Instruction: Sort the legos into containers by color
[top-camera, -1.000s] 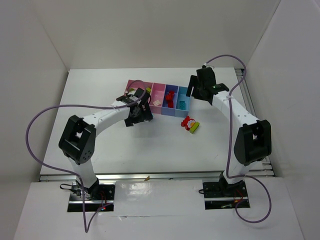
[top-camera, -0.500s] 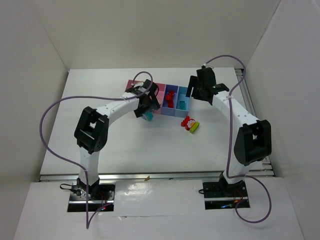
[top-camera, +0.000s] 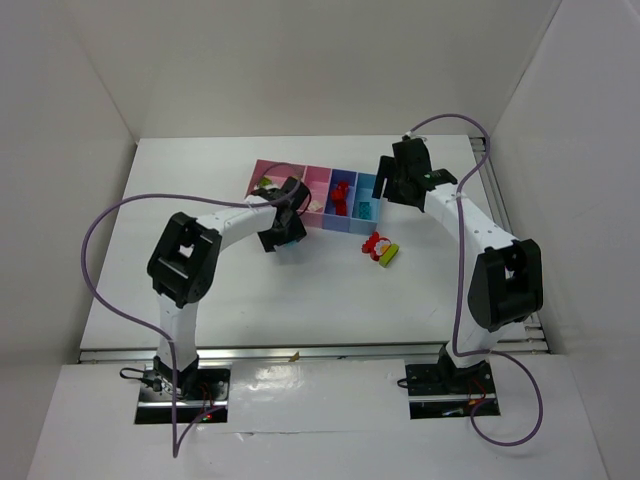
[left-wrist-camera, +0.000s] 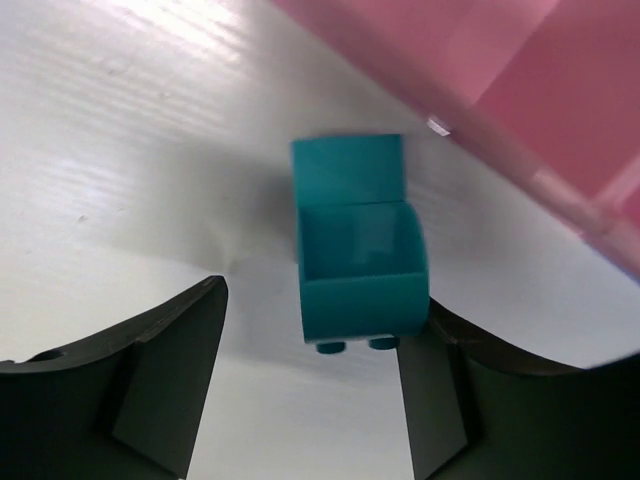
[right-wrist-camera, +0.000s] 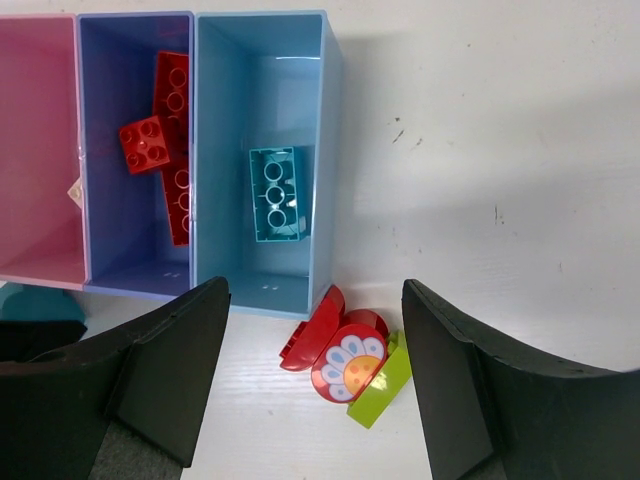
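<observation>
- Judging from the containers (top-camera: 318, 190), the sort is well along but not finished.
- Below the right gripper (right-wrist-camera: 315, 290), whose fingers stand apart with nothing between them, the light blue bin (right-wrist-camera: 330, 150) holds one cyan brick (right-wrist-camera: 277, 193). The periwinkle bin (right-wrist-camera: 120, 225) beside it holds red bricks (right-wrist-camera: 170, 130).
- Just under the right gripper's tips, a clump (right-wrist-camera: 350, 365) of red and lime green pieces lies on the table (left-wrist-camera: 120, 150), right outside the light blue bin. It probably has to be split by colour.
- The left gripper (top-camera: 280, 235) has its fingers spread, clamped on nothing. A loose cyan brick (left-wrist-camera: 355, 270) lies on the table just ahead of them and partly between them, close beside the pink bin (left-wrist-camera: 560, 90).
- Left to do, as I read it: move that loose brick to the light blue bin, then deal with the clump.
</observation>
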